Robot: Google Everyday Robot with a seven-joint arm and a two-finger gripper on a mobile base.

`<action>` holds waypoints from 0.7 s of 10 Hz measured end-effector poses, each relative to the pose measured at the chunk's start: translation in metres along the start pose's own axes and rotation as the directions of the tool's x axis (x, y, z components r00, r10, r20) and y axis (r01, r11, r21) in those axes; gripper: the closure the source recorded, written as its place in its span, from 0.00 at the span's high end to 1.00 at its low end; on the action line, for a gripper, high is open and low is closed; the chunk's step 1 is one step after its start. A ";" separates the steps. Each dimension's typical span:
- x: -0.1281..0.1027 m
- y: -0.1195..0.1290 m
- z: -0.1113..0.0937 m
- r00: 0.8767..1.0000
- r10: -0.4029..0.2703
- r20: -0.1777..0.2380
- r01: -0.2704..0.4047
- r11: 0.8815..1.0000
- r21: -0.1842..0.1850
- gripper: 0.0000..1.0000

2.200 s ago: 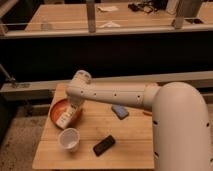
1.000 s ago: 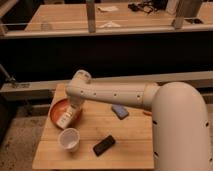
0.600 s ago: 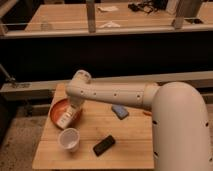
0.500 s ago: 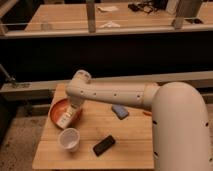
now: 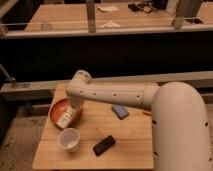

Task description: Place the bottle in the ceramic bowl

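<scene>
The orange-red ceramic bowl (image 5: 56,107) stands at the left side of the wooden table (image 5: 125,132). The small white bottle (image 5: 64,120) with dark label marks lies over the bowl's near right rim, tilted. My white arm reaches in from the right and bends down at its wrist. My gripper (image 5: 73,109) hangs directly over the bowl's right half, right at the bottle's upper end. The gripper's body hides where it meets the bottle, so I cannot tell whether the bottle is held.
A white paper cup (image 5: 69,139) stands just in front of the bowl. A black flat object (image 5: 104,145) lies near the table's front edge and a blue object (image 5: 119,111) at mid-table. A rail and a dark counter run behind the table.
</scene>
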 end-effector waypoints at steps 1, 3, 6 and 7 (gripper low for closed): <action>0.000 0.000 0.000 1.000 -0.001 0.000 0.001 1.000 0.000 0.31; 0.000 0.000 0.000 1.000 -0.002 0.000 0.002 1.000 0.000 0.31; -0.001 0.000 0.001 1.000 -0.004 0.001 0.004 1.000 -0.001 0.31; 0.000 0.000 0.001 1.000 -0.005 0.001 0.005 1.000 -0.001 0.31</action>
